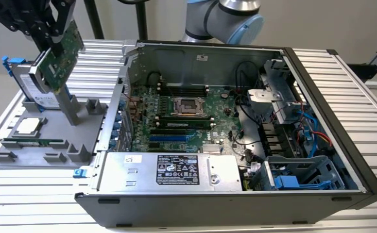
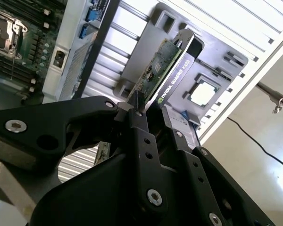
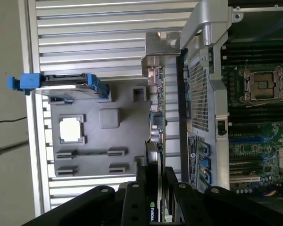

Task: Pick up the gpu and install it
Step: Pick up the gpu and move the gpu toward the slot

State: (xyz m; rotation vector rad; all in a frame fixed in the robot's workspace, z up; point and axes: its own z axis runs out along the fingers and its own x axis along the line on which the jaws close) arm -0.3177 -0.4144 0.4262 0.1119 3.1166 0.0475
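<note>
Gpu [image 1: 62, 58], clenched in the gripper [image 1: 51, 41] (green face showing), hangs above the grey tray [image 1: 54, 124], on the exterior view's left of the open case [image 1: 208, 209].

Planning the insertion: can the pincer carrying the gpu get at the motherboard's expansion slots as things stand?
Probably yes. The pincer is shut on the gpu over the gray tray; the case lies open, and nothing visible covers the expansion slots.

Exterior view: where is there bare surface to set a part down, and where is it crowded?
Bare: the ribbed table on the exterior view's right of the computer case, and the strip in front of the tray. Crowded: the tray, with hard drive, processor and memory stick, and the gpu held over it.
</note>
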